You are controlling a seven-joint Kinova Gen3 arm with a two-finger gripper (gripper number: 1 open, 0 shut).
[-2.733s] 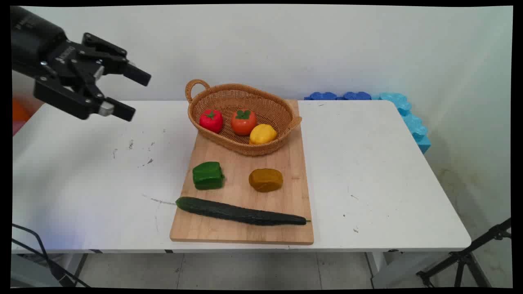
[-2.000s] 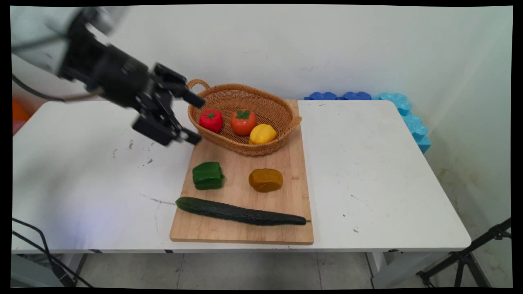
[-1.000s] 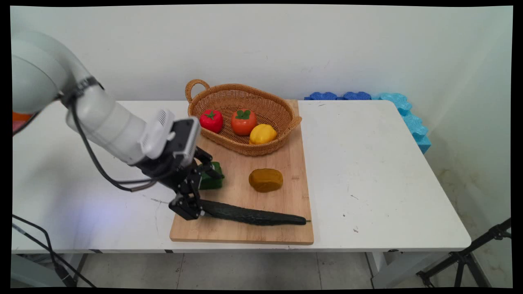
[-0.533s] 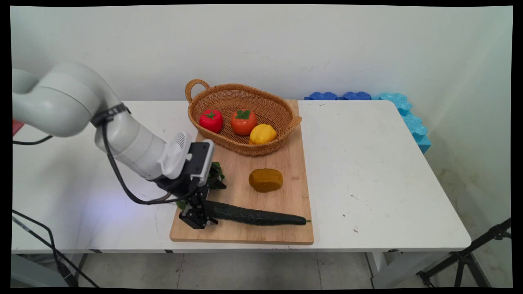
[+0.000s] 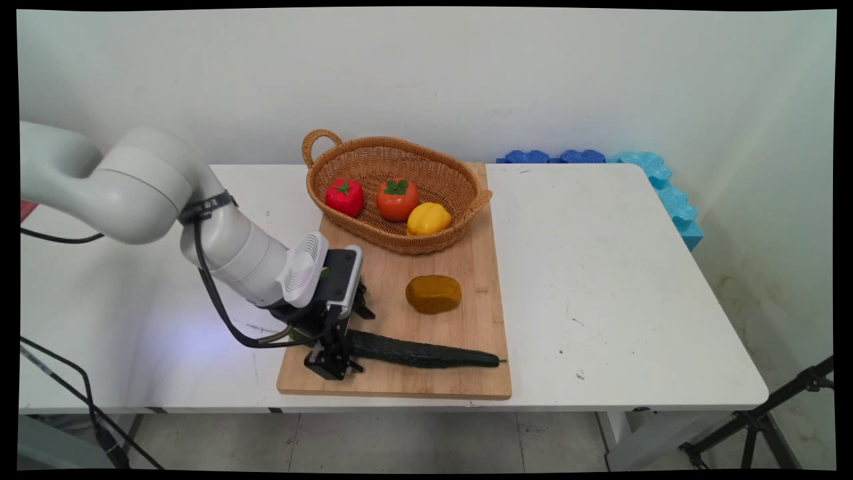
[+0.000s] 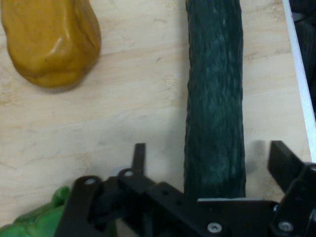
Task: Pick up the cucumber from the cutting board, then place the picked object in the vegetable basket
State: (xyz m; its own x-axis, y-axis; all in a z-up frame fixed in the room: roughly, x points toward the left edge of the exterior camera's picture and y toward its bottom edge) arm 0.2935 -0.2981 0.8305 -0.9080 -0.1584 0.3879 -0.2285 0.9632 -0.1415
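A long dark green cucumber (image 5: 426,353) lies along the front of a wooden cutting board (image 5: 400,385). My gripper (image 5: 338,348) is low over its left end and open. In the hand view the cucumber (image 6: 215,98) runs up between the two fingers (image 6: 139,158), which stand apart on either side of it without closing on it. A green pepper (image 6: 34,222) sits just beside the hand; in the main view the hand mostly hides it. A brownish yellow potato-like lump (image 5: 433,293) lies mid-board, also the lump (image 6: 49,42) in the hand view.
A wicker basket (image 5: 400,243) at the board's far end holds a red fruit (image 5: 344,197), an orange tomato (image 5: 397,199) and a yellow lemon (image 5: 428,219). Blue foam blocks (image 5: 660,180) line the table's back right. A black tripod (image 5: 760,420) stands at the lower right.
The arm swung from high at the upper left down to the board's front left. The open gripper dropped over the cucumber's left end, and the hand now covers the green pepper.
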